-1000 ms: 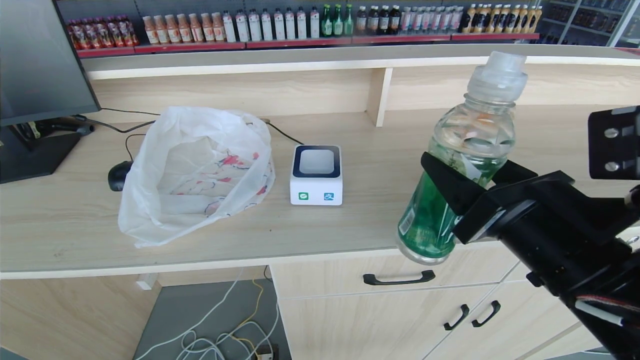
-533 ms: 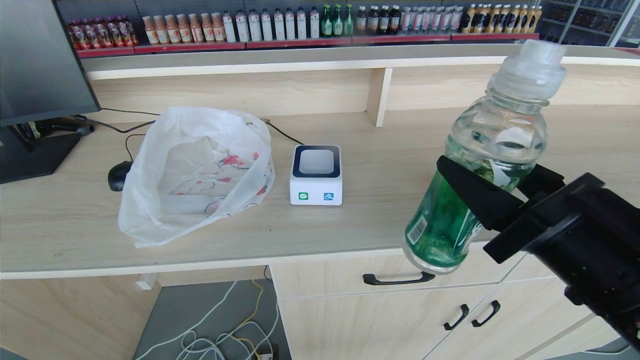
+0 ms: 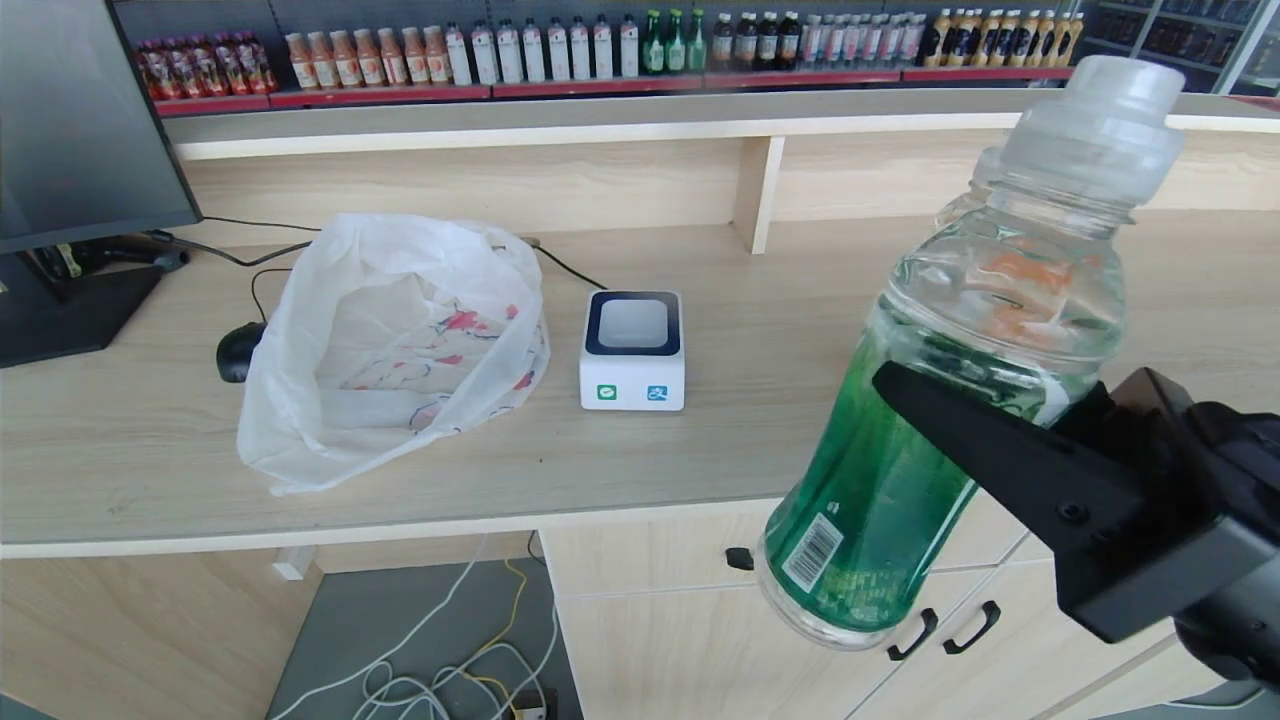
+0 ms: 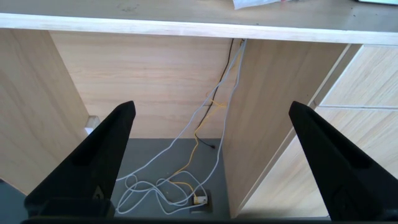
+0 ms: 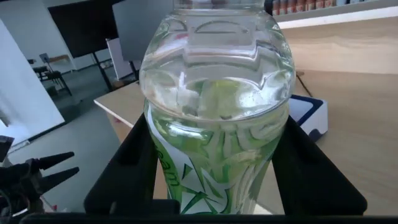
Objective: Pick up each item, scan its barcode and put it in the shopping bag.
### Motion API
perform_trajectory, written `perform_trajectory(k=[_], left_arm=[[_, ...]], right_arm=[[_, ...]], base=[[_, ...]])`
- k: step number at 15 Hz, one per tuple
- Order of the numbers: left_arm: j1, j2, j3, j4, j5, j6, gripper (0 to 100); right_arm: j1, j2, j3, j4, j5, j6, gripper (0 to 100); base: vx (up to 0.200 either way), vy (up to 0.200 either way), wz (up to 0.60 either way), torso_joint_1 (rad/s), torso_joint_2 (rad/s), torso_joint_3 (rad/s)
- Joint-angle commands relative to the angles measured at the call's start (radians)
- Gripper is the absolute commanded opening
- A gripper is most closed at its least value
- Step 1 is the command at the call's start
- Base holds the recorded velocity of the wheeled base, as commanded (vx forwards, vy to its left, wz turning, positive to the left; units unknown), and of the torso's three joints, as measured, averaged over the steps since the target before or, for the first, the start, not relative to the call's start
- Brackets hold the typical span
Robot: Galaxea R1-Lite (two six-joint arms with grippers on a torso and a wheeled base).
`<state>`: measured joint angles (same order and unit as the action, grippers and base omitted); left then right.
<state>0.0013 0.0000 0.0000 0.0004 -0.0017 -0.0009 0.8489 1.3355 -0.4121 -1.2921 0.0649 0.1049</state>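
Clamping bottle (image 3: 985, 290) at its middle, right end effector (image 3: 990, 388)

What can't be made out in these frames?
Head view: shopping bag contents, hidden by its crumpled folds.
Head view: far finger of the right end effector, behind the bottle.
Head view: drawer handle, mostly covered by the bottle.
Right wrist view: the bottle's top, cut off by the frame edge.
Head view: shelf bottles, labels too small.
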Motion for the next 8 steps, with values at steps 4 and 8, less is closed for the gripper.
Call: perform_trajectory(k=[4, 8], left_arm=[[0.0, 0.0, 0.0, 0.0, 0.0, -0.001, 100], [0.0, 0.0, 0.0, 0.0, 0.0, -0.001, 100]], right_arm=[[-0.054, -0.015, -0.001, -0.006, 0.087, 0.167, 0], [-0.054, -0.012, -0.028, -0.006, 0.089, 0.243, 0]], base=[[0.0, 0.0, 0.0, 0.0, 0.0, 0.0], [0.0, 0.0, 0.0, 0.0, 0.0, 0.0]])
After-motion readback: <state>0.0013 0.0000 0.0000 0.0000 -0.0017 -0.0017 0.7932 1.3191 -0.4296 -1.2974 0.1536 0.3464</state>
